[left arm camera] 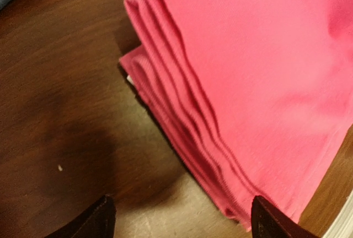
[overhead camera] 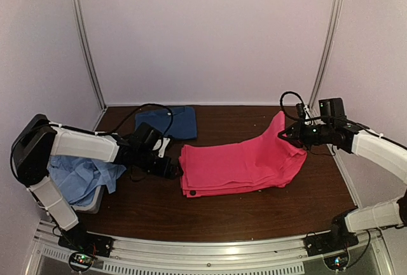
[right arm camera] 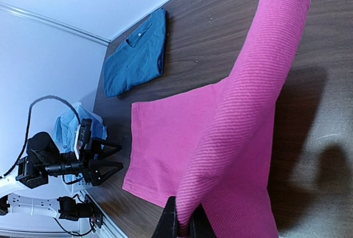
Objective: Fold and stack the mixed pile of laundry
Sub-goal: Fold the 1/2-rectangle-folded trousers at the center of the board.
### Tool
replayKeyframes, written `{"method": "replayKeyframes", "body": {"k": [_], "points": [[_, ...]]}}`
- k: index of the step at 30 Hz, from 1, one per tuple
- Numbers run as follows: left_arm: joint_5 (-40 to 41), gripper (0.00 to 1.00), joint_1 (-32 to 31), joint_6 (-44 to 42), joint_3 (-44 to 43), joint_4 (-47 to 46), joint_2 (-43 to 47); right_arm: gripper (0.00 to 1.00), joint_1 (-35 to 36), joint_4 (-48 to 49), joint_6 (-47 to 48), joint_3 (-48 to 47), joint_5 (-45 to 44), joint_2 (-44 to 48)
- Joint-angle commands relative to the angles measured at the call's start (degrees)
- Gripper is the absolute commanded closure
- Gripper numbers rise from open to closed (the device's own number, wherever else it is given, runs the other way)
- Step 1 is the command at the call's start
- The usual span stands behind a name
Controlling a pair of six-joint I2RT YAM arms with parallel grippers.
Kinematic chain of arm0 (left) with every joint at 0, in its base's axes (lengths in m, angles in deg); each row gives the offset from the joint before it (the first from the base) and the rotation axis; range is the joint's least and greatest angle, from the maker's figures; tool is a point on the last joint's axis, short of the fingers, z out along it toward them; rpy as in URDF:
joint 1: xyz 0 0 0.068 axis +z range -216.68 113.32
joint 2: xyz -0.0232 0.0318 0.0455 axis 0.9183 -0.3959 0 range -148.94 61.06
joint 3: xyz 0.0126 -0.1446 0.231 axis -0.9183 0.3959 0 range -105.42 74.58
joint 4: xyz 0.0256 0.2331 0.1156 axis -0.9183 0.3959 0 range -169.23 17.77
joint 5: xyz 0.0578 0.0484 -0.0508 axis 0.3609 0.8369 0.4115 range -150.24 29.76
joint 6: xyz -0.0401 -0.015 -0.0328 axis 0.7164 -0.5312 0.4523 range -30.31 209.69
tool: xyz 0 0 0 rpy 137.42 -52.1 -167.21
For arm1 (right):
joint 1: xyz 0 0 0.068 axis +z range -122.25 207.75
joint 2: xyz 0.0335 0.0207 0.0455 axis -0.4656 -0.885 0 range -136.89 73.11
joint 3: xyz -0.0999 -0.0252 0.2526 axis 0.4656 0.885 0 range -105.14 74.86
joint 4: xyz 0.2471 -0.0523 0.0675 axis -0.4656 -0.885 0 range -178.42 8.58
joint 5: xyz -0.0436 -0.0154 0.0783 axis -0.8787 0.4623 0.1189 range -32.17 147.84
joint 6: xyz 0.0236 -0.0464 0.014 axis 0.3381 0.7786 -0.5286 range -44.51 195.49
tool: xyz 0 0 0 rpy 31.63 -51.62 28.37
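Right gripper (overhead camera: 286, 135) pinches a raised corner of the pink shirt (overhead camera: 241, 163) at centre right; left gripper (overhead camera: 175, 170) stands wide open just beside its folded edge, left of centre

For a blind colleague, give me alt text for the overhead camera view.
The right end effector, shut on a magenta-pink shirt, holds its right end up off the table. The open left end effector sits at the shirt's folded left edge; a dark blue T-shirt lies behind.

Dark wooden table (overhead camera: 210, 214) — a pale basket (overhead camera: 91, 202) at its left edge, white walls (overhead camera: 203, 33) behind
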Motion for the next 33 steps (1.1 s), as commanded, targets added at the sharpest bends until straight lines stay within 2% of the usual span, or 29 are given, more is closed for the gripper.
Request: {"method": "replayKeyframes", "body": {"k": [1, 5, 9, 16, 21, 33], "points": [[-9.75, 0.16, 2.7, 7.1, 3.72, -17.35, 0.14, 1.0, 5.42, 2.78, -0.39, -4.78, -2.05, -2.34], [-13.26, 0.22, 2.91, 9.72, 4.36, -23.02, -2.51, 1.0, 10.72, 3.75, -1.05, -8.56, -4.47, -6.38], [-14.88, 0.32, 2.91, 12.5, 5.91, -27.4, -5.26, 1.0, 16.44, 5.11, -1.92, -12.11, -7.28, -10.97], [-13.91, 0.69, 2.91, 14.57, 6.08, -27.76, -9.06, 1.0, 26.39, 5.98, -2.63, -21.72, -11.06, -20.86], [-13.92, 0.86, 2.91, 15.69, 6.33, -27.48, -11.39, 1.0, 32.19, 5.4, -2.97, -29.79, -13.27, -28.79], [-14.43, 0.87, 2.91, 17.58, 8.01, -29.45, -12.15, 1.0, 40.96, 10.55, -6.96, -39.35, -14.06, -46.08]]}}
